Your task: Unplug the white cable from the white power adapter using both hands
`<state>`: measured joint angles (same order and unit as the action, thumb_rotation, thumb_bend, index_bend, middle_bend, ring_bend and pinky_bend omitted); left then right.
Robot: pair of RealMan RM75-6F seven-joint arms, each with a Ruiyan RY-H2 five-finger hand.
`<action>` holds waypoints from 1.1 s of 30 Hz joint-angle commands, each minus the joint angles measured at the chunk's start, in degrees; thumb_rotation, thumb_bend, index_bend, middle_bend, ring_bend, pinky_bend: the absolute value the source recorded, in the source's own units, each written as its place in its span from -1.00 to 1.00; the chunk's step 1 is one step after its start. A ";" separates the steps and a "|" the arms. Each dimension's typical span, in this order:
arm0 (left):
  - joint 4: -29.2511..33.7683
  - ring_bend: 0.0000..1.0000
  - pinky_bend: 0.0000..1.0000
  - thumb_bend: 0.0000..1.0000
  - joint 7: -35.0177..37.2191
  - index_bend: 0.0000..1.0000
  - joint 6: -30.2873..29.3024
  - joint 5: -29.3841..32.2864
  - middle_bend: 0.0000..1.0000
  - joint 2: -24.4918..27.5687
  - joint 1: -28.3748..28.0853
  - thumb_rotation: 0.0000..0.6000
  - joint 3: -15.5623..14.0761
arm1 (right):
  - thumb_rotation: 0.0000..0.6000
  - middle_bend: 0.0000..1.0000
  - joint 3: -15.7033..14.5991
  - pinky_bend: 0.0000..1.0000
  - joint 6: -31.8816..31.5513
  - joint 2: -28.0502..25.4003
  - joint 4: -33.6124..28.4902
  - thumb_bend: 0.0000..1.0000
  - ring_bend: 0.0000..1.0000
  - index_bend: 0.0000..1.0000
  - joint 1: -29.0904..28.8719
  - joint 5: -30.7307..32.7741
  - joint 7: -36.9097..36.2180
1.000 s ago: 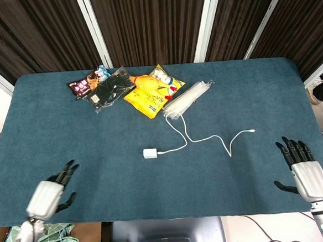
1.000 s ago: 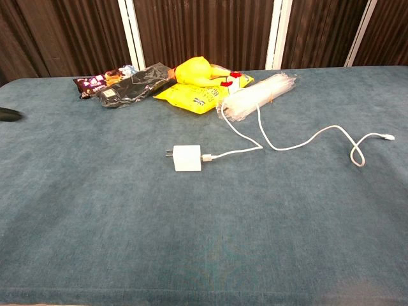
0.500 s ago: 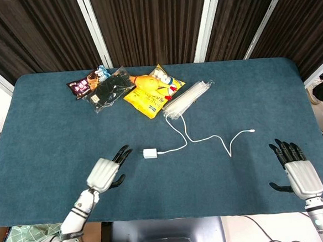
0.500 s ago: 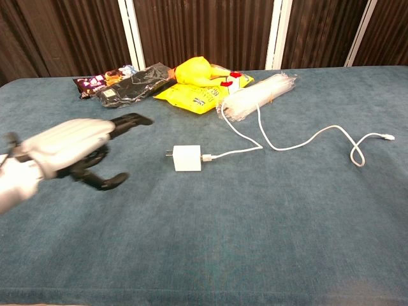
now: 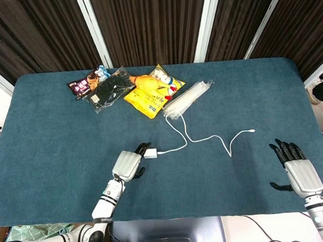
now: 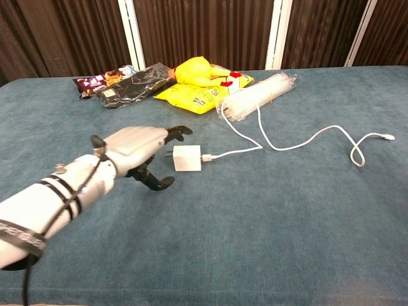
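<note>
The white power adapter (image 5: 150, 153) (image 6: 187, 158) lies near the middle of the table with the white cable (image 5: 207, 138) (image 6: 299, 141) plugged into its right side. The cable loops right to a free plug end (image 5: 252, 130) (image 6: 389, 136). My left hand (image 5: 129, 163) (image 6: 141, 150) hovers just left of the adapter, fingers spread toward it and holding nothing. My right hand (image 5: 299, 170) is open near the table's front right edge, far from the cable; the chest view does not show it.
Snack packets (image 5: 87, 84), a black pouch (image 5: 108, 90), a yellow bag (image 5: 150, 92) and a clear plastic sleeve (image 5: 187, 98) lie along the back of the blue table (image 5: 52, 139). The cable runs up to the sleeve.
My left hand has swept right from the front left corner and now sits beside the adapter. The right hand has barely shifted. Adapter and cable have not moved.
</note>
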<state>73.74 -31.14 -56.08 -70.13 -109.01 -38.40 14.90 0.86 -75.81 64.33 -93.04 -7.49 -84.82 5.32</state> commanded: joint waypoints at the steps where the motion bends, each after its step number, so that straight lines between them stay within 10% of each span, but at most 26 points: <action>1: -2.75 0.84 1.00 -0.24 -1.96 -0.73 -2.20 0.44 -0.69 -2.87 -1.70 1.00 0.54 | 1.00 -1.00 -0.05 -1.00 0.16 -0.30 -0.11 -0.77 -1.00 -1.00 -0.04 0.14 -0.33; 24: -22.13 1.00 1.00 -0.19 3.31 0.05 -4.45 -2.02 0.08 -12.76 -7.89 1.00 0.92 | 1.00 -1.00 0.18 -1.00 -0.71 -1.85 -0.31 -0.77 -1.00 -1.00 0.25 0.45 -2.69; 33: -16.01 1.00 1.00 0.05 6.87 0.55 -7.75 -3.49 0.65 -10.22 -5.19 1.00 -0.75 | 1.00 -1.00 -0.47 -1.00 -4.42 2.34 2.54 -0.77 -1.00 -0.92 -0.65 -7.28 -8.00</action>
<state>54.19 -24.88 -63.25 -73.42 -120.94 -44.89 14.84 0.69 -78.60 64.68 -91.79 -7.67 -89.29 -0.03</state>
